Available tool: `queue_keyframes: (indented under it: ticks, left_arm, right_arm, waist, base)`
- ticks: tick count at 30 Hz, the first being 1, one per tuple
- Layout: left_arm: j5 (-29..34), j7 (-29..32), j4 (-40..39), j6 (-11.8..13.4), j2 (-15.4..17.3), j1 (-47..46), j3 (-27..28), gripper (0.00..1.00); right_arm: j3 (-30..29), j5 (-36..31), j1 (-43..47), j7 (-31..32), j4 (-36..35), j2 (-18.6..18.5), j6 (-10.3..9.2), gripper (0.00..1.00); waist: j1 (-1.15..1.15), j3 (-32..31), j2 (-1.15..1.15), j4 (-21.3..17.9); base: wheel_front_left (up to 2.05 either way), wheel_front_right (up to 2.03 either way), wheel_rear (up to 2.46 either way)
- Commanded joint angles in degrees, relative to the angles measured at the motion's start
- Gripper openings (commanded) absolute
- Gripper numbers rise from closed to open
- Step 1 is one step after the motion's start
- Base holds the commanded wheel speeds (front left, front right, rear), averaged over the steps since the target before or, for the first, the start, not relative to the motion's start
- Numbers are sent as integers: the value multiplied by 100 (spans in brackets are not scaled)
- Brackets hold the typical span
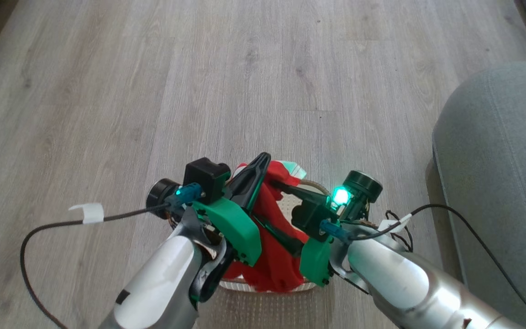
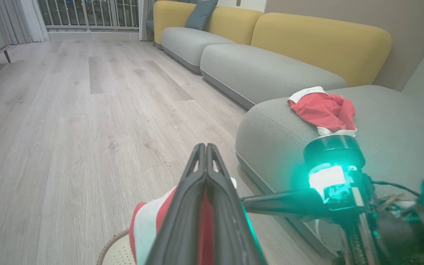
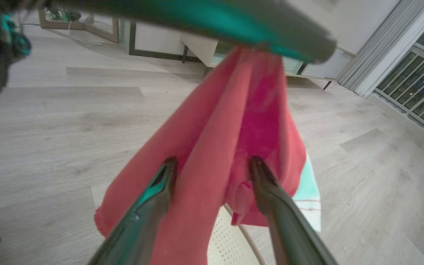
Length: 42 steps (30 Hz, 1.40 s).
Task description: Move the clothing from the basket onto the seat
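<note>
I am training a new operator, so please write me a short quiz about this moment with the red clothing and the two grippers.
1. True or false: the left gripper is shut on the red clothing.
2. Choose one. The right gripper is:
A. shut on a cushion
B. open, with hanging cloth between its fingers
C. shut and empty
3. In a few words: what lies on the seat?

Key
1: true.
2: B.
3: a second garment, red and white.
</note>
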Motion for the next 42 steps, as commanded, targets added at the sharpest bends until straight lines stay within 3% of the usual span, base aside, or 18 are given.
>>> queue_keyframes:
  ticks: [1,2,3,4,11,14,15,25,35,42]
  left_arm:
    - [-1,28,-298,-30,-10,-279,163,0]
    - [-20,47,-337,-37,-14,-266,145,0]
    - [-48,63,-372,-46,-19,-250,132,0]
    - [-75,76,-404,-47,-23,-233,127,0]
    - [-106,66,-475,49,30,-180,179,0]
    - [-98,-23,-433,108,64,-152,233,45]
    - [-51,-42,-349,160,123,-124,246,100]
    - [17,-483,51,176,192,2,250,100]
    - [-124,-935,715,-219,-44,143,-178,100]
    - [-314,-1129,980,-266,-184,109,-545,100]
  right_arm:
    - [-56,-31,-152,-37,-62,121,-2,100]
    - [-72,-28,-135,-37,-27,139,-2,70]
    - [-86,-15,-114,-37,21,158,-2,27]
    - [-93,15,-93,-37,62,179,-2,0]
    - [-270,165,-34,-37,19,225,-2,0]
    - [-394,195,-5,-37,-49,182,-2,0]
    - [-489,200,15,-37,-116,141,-2,0]
    - [-930,221,85,-37,-488,-171,-2,0]
    - [-1818,153,346,-37,-1016,-760,-2,0]
    - [-2405,117,646,-37,-1210,-1147,-2,0]
  waist:
    - [0,-9,0,-6]
    - [0,-15,0,-11]
    - [0,-24,0,-16]
    - [0,-30,0,-23]
    - [0,-15,0,-122]
    - [0,-1,0,-189]
    - [0,12,0,-266]
    - [0,88,0,-919]
    - [0,182,0,-2014]
    - [0,208,0,-2544]
  base:
    - [0,0,0]
    - [0,0,0]
    - [0,0,0]
    - [0,0,0]
    - [0,0,0]
    - [0,0,0]
    - [0,0,0]
    - [0,0,0]
    - [0,0,0]
    - [0,0,0]
